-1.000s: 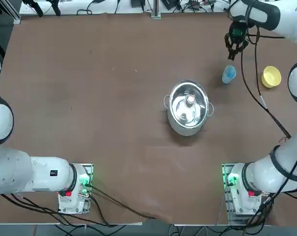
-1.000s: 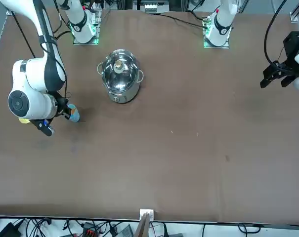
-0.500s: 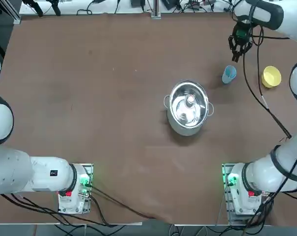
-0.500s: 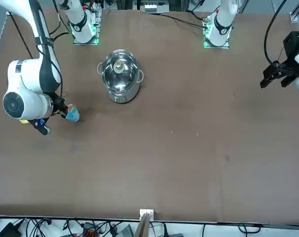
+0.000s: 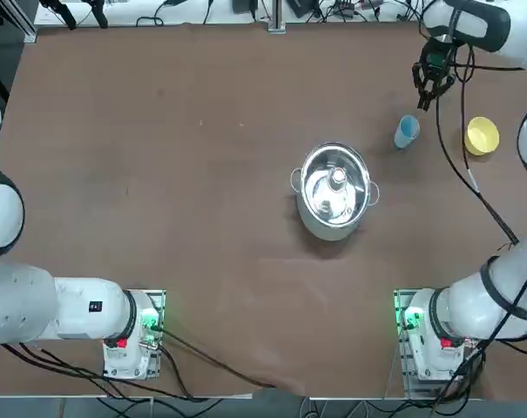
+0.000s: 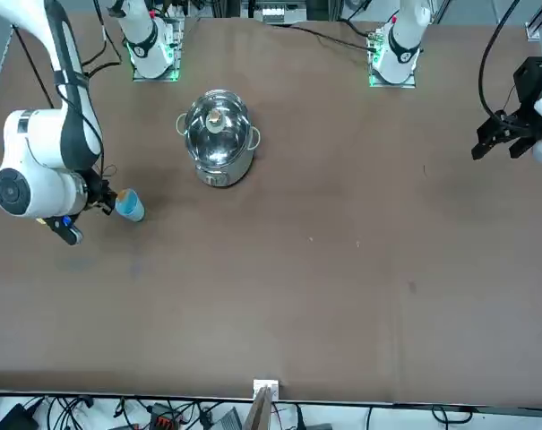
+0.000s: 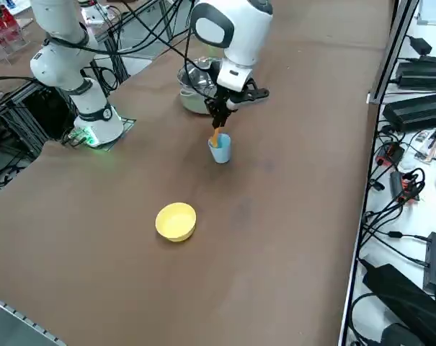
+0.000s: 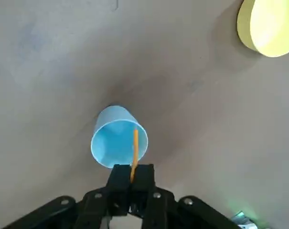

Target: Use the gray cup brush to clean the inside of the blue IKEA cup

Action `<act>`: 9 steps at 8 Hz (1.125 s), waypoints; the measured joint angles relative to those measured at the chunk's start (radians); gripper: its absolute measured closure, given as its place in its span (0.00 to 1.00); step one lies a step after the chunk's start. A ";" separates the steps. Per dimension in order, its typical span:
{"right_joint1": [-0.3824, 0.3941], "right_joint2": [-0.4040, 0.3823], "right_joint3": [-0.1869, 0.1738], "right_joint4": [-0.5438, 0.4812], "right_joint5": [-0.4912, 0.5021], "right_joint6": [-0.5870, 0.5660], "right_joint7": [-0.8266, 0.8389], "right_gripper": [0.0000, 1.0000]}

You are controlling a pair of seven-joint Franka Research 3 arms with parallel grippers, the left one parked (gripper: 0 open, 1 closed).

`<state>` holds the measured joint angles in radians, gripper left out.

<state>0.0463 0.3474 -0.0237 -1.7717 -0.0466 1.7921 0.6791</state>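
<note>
Downward, gray cup brush pointing at blue IKEA cup, long axis steep, right end effector above, grasping it.

Glare streaks the steel pot's lid; a soft shadow spreads on the table beside it. Near its glass, surroundings are evenly bright.

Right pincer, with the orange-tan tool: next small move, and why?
Probably nudge the right pincer over the blue cup: the upright cup's mouth faces up, and the tool only partly overlaps it in the wrist view.
</note>
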 joint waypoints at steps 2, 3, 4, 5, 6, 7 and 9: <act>-0.007 0.009 0.000 0.001 -0.001 0.044 -0.011 0.96; -0.006 0.010 0.002 0.004 0.001 0.051 -0.012 0.96; -0.005 0.010 0.007 0.009 0.002 0.054 -0.012 0.96; -0.002 0.010 0.012 0.015 0.002 0.054 -0.012 0.96; 0.003 0.010 0.016 0.025 0.002 0.054 -0.011 0.96; 0.010 0.008 0.017 0.037 0.002 0.047 -0.010 0.96; 0.013 -0.008 0.016 0.069 -0.001 -0.017 -0.019 0.96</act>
<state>0.0591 0.3389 -0.0078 -1.7027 -0.0479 1.7754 0.6598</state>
